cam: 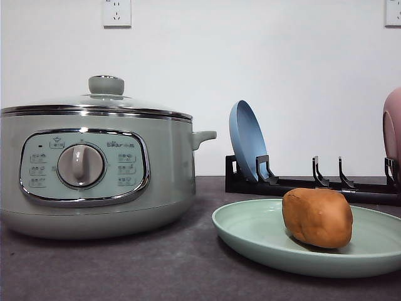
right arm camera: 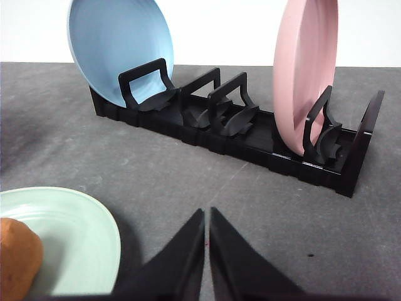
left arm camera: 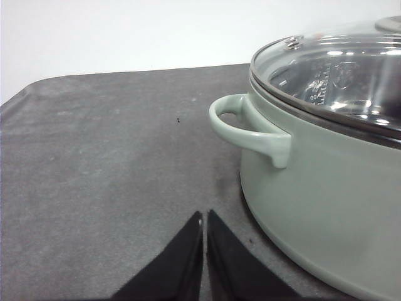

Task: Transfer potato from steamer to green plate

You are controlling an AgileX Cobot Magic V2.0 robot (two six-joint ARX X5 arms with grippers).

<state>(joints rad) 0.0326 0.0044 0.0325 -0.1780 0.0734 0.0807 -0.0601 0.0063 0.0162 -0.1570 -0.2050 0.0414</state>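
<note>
**Potato on the green plate, both arms clear**

The potato (cam: 317, 217) sits on the green plate (cam: 250, 235), right of the steamer (cam: 94, 169), whose lid (left arm camera: 338, 75) is on. The task looks done; what remains is probably keeping both arms back without nudging anything. The left fingers (left arm camera: 205, 251) are closed and empty above open desk (left arm camera: 113, 157) beside the steamer's handle (left arm camera: 250, 125). The right fingers (right arm camera: 207, 251) are closed, empty, near the plate's rim, with bare desk before the rack (right arm camera: 250, 141).
</note>
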